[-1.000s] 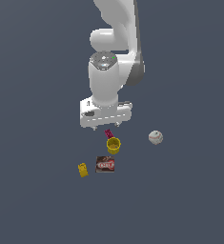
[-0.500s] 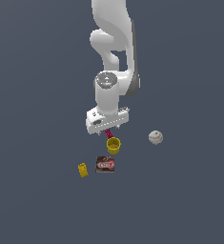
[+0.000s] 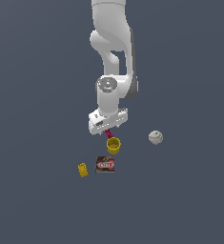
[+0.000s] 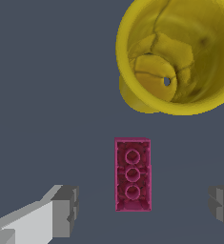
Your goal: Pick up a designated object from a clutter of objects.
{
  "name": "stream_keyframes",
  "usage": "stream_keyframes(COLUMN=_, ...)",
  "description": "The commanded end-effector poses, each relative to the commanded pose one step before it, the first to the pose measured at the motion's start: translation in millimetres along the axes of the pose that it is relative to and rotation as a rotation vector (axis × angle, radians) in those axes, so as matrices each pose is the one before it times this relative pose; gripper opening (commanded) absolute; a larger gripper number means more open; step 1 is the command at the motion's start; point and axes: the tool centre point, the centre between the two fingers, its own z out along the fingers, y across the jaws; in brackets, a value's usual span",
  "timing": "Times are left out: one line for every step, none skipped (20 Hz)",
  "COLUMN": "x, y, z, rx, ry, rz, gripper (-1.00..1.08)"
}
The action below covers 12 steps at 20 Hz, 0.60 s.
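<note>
The magenta block [image 4: 132,174] lies flat on the grey floor, its recessed face up, lengthwise between my two fingers. In the exterior view most of the magenta block [image 3: 108,134] shows just below the hand. My gripper [image 4: 142,209] is open, one finger on each side of the block, apart from it; in the exterior view my gripper [image 3: 106,131] hangs just above it. The yellow cup [image 4: 178,55] stands upright right beside the block's far end and also shows in the exterior view [image 3: 113,145].
In the exterior view a white baseball [image 3: 155,137] lies to the right of the cup. A brown-red flat box [image 3: 105,164] and a small yellow block [image 3: 83,169] lie nearer the camera, to the exterior view's left.
The arm has come down toward the floor; the hand now sits low over the magenta block. The objects have not moved.
</note>
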Motion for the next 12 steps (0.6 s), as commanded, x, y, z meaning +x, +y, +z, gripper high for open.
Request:
stream_keyframes(x=-0.97, y=-0.80, z=1.71, rx=-0.00020, ry=0.00080, rz=-0.00575, gripper=1.00)
stream_keyframes(x=0.48, y=0.38, z=-0.89, rx=0.00030, ry=-0.00079, rz=0.00335, gripper=1.00)
stream_keyframes(x=-0.02, y=0.00, z=0.27, rx=0.00000, ry=0.00000, rz=0.00000, gripper=1.00)
stream_keyframes(x=-0.05, y=0.00, z=0.81, rx=0.00000, ry=0.00000, rz=0.00000, gripper=1.00)
stream_keyframes(x=-0.09, y=0.00, z=1.35, rx=0.00000, ry=0.00000, rz=0.00000, gripper=1.00)
stream_keyframes(x=-0.12, y=0.00, z=1.88, rx=0.00000, ry=0.00000, rz=0.00000, gripper=1.00)
stream_keyframes(x=-0.15, y=0.00, z=2.41, rx=0.00000, ry=0.00000, rz=0.00000, gripper=1.00)
stream_keyframes(x=-0.03, y=-0.28, z=2.85, rx=-0.00004, ry=0.00017, rz=-0.00067, gripper=1.00)
stream_keyframes(x=-0.19, y=0.01, z=3.44, rx=0.00000, ry=0.00000, rz=0.00000, gripper=1.00)
stream_keyframes(x=-0.21, y=0.01, z=3.94, rx=0.00000, ry=0.00000, rz=0.00000, gripper=1.00)
stream_keyframes(x=-0.07, y=-0.25, z=4.35, rx=-0.00005, ry=0.00016, rz=-0.00067, gripper=1.00)
stream_keyframes(x=-0.21, y=0.05, z=4.91, rx=0.00000, ry=0.00000, rz=0.00000, gripper=1.00)
